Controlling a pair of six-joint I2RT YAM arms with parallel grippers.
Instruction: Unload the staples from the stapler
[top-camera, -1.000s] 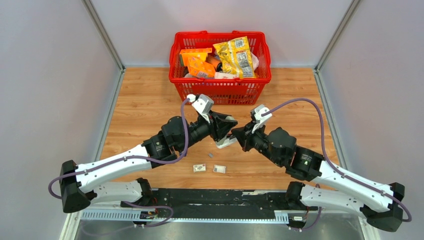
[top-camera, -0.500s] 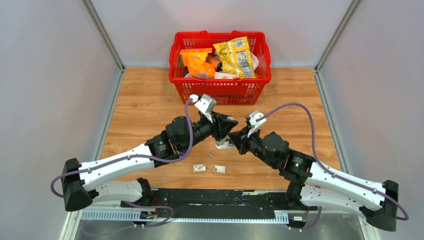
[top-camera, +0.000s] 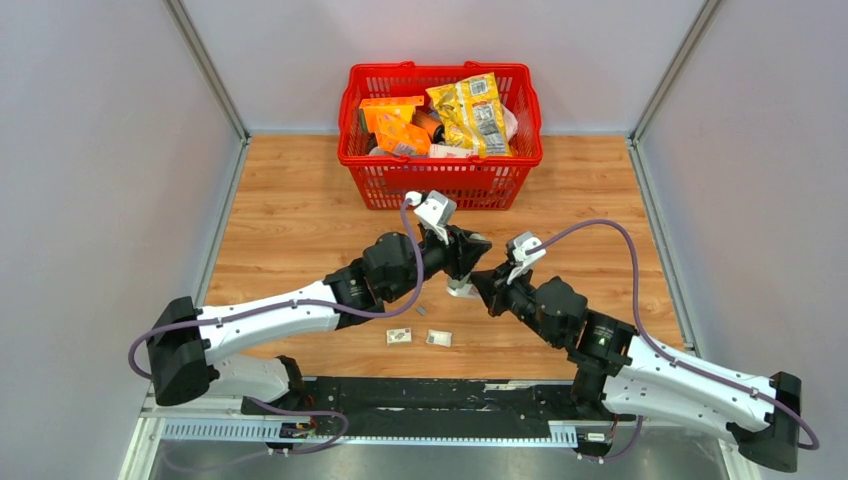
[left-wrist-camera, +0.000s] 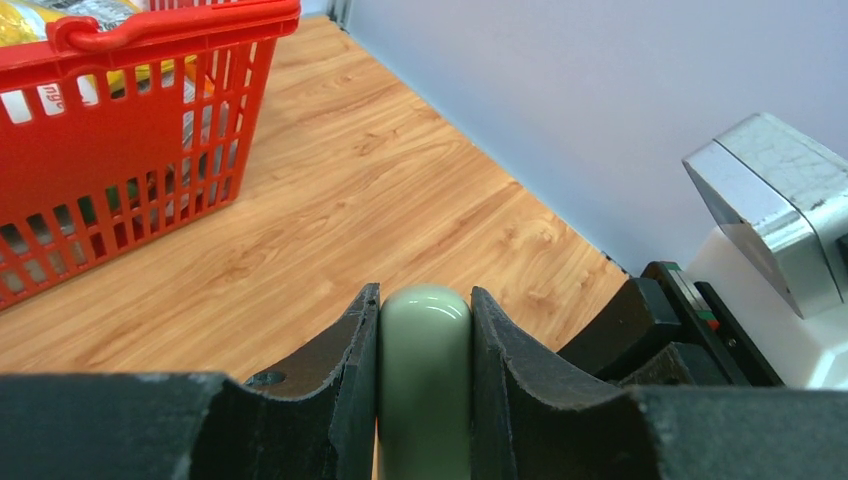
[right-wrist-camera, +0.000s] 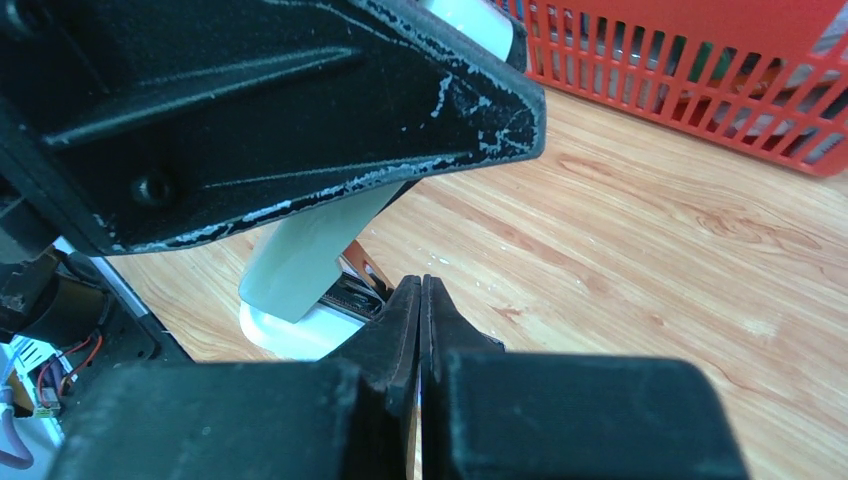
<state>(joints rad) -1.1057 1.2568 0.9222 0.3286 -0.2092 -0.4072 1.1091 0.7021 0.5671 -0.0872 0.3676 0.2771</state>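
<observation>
Stapler (right-wrist-camera: 310, 240) clamped in left tool (left-wrist-camera: 424, 305) slants steeply up from table (top-camera: 300, 220).

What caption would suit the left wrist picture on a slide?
Left hand clamped on a pale green plastic stapler, with a red plastic mesh basket beyond on the wooden tabletop.

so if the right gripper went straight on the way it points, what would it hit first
Most likely the stapler, near the opening between its green top and white base, just off the tips; depth is unclear.
</observation>
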